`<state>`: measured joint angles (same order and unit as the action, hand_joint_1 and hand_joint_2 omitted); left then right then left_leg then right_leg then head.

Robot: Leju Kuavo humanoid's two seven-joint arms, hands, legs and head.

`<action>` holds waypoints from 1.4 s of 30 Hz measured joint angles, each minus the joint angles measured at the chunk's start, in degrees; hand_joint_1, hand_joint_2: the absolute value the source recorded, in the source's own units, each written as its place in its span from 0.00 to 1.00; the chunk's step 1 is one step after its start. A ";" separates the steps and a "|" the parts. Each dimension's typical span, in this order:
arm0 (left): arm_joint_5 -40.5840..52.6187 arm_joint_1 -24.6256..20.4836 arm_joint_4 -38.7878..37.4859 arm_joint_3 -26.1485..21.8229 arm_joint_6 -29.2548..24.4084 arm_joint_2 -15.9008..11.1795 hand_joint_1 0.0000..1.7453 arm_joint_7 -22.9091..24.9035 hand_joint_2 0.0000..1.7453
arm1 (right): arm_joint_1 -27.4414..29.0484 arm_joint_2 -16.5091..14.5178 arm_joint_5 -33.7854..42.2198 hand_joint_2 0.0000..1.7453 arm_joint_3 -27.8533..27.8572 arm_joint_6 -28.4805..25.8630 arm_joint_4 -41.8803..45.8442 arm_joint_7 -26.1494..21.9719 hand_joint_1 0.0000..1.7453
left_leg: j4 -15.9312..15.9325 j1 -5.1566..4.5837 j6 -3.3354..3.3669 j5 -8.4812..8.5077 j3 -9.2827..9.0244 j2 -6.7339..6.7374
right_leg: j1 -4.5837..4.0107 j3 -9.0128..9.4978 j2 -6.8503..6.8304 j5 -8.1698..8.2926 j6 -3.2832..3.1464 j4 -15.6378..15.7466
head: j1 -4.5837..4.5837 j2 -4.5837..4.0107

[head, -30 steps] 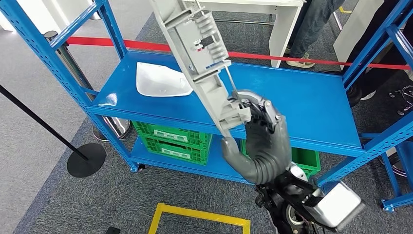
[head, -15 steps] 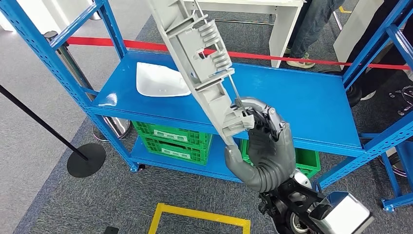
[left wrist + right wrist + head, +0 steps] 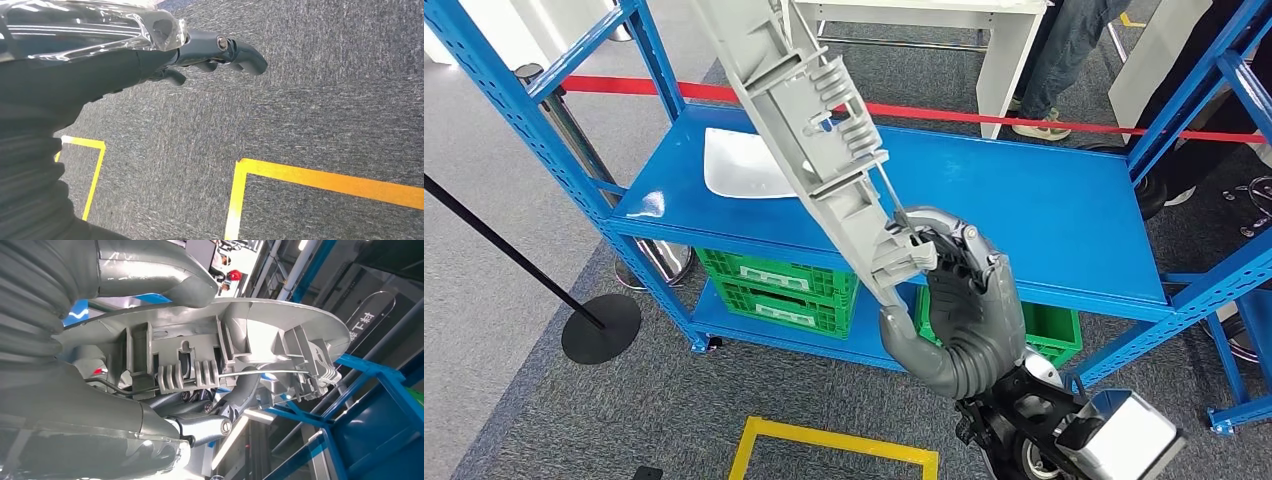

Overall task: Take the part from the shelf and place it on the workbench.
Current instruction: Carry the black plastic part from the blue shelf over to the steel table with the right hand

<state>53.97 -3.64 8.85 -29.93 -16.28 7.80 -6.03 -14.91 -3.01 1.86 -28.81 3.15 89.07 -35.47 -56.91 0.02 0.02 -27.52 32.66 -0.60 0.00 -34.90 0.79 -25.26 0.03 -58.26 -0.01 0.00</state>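
Note:
A long grey plastic part [image 3: 809,130] with ribs and a thin metal rod stands tilted in the air in front of the blue shelf [image 3: 1044,200]. My right hand [image 3: 959,300] grips its lower end, with the fingers wrapped round it. The right wrist view shows the same part [image 3: 240,355] close up, with my right hand [image 3: 150,280] lying across its top and underside. My left hand [image 3: 220,50] hangs over grey carpet, its fingers curled a little with nothing in them.
A white curved piece [image 3: 744,165] lies on the shelf's left side. Green crates [image 3: 779,285] sit on the lower shelf. A black stanchion base [image 3: 599,325] stands at left, and a red barrier tape [image 3: 1044,120] runs behind the shelf. A person's legs [image 3: 1064,60] stand beside a white table [image 3: 994,50]. Yellow floor lines [image 3: 320,177] mark the carpet.
The part in my right hand has shifted a little to the left, and its upper end now leans further left. The hand has moved slightly with it.

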 joint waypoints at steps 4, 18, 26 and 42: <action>0.15 0.00 0.00 -0.08 0.00 0.01 0.00 0.02 1.00 | 0.32 0.03 0.10 1.00 0.00 -0.01 0.12 -0.10 1.00 | 0.00 0.00 0.00 0.00 0.00 0.00 | 0.00 0.00 0.00 0.00 0.00 0.00 | 0.01 0.00; 0.81 -0.01 0.24 -0.08 0.69 0.31 0.00 -0.12 1.00 | 2.36 0.38 -0.46 1.00 -0.11 -0.52 2.72 -0.31 1.00 | 2.47 0.73 1.37 1.28 -1.75 0.62 | 1.10 -6.38 -0.14 -7.44 2.05 -15.15 | 0.55 0.00; 1.20 -0.03 0.37 -0.07 0.80 0.28 0.00 -0.15 1.00 | 3.10 0.68 -0.89 1.00 -0.11 -0.53 3.55 -0.04 1.00 | -0.33 1.70 -1.93 0.04 -0.49 0.08 | 1.94 0.74 0.28 -1.80 1.35 -1.94 | 0.44 0.00; 1.89 -0.28 0.55 -0.07 0.83 0.28 0.00 -0.07 1.00 | 3.47 0.32 -1.66 1.00 0.14 -0.58 4.78 0.04 1.00 | -0.49 0.36 -0.23 -2.35 -2.86 0.33 | 1.26 -2.00 -0.14 1.68 1.14 -1.47 | -1.89 0.00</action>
<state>55.86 -3.92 9.40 -29.99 -15.45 8.08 -6.10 -11.43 -2.69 0.20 -28.67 2.56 93.84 -35.43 -57.40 0.38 -0.21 -29.87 29.79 -0.27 1.26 -36.90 0.64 -23.59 1.18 -59.73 -1.90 0.00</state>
